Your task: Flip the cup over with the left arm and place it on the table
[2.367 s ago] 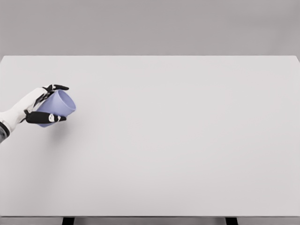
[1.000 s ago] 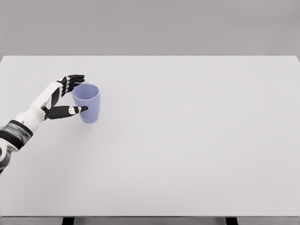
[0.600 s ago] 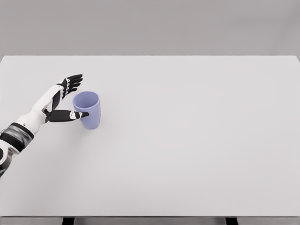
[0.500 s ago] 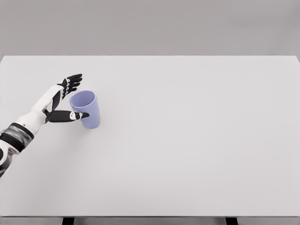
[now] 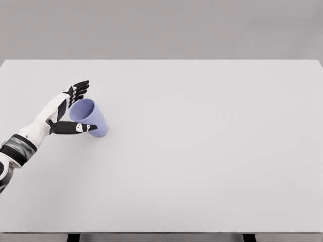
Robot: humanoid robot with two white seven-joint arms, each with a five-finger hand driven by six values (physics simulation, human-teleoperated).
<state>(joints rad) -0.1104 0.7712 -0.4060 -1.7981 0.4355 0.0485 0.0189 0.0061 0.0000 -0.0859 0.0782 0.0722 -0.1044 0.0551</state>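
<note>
Since half a second ago the cup (image 5: pixel 91 118) has leaned further over: its mouth has swung toward the left hand (image 5: pixel 64 108) and now faces up and to the left, into the palm, while its base sits lower right, on or just above the table (image 5: pixel 202 151). A second ago it stood upright with its mouth straight up. The long axis now runs on a slant from the open rim, up by the palm, down and away to the closed end on the far side from the wrist. The hand itself has barely shifted

The left hand's fingers (image 5: pixel 79 86) are spread and stretched out straight, passing above and behind the rim, and the thumb (image 5: pixel 81 128) reaches out straight along the near side of the cup. The cup lies between thumb and fingers. The thumb tip overlaps the cup's wall in the head view, but whether it touches cannot be told; the fingers are not closed round the cup

The cup is pale violet-blue, smooth, with no handle showing. The white table stretches on beyond the fingertips and to the thumb side. The right arm does not show
</note>
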